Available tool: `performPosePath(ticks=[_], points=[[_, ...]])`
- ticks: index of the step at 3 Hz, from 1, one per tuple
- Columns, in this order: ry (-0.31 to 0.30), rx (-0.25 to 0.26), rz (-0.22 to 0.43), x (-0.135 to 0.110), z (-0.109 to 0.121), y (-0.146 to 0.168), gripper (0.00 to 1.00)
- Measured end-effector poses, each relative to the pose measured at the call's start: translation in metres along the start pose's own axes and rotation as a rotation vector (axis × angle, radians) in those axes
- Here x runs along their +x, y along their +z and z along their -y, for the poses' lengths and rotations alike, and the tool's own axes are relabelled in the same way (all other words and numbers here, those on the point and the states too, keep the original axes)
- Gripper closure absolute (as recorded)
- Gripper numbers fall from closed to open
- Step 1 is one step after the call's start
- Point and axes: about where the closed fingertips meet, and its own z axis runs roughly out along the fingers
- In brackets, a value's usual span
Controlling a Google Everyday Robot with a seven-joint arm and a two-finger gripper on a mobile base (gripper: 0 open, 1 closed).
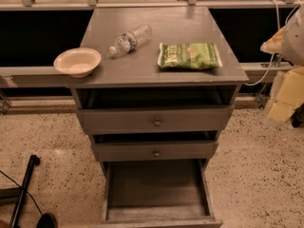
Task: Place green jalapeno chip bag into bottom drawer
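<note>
The green jalapeno chip bag (190,56) lies flat on the right side of the grey cabinet top (156,20). The bottom drawer (156,186) is pulled out toward me, and nothing shows inside it. My gripper (284,96) hangs as a pale yellowish shape at the right edge of the view. It is beside the cabinet, to the right of the bag and above the level of the top, and it touches nothing.
A cream bowl (77,61) sits at the top's left front corner. A clear plastic bottle (130,38) lies on its side left of the bag. Two shallower knobbed drawers (156,121) sit slightly out above the bottom one. A black stand (21,194) leans at the lower left.
</note>
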Motion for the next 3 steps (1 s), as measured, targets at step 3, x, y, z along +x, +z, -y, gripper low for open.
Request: performPosePath(ticks=[3], points=[[-0.046,0.061,0.034,-0.014,0.089,0.043,0.00]])
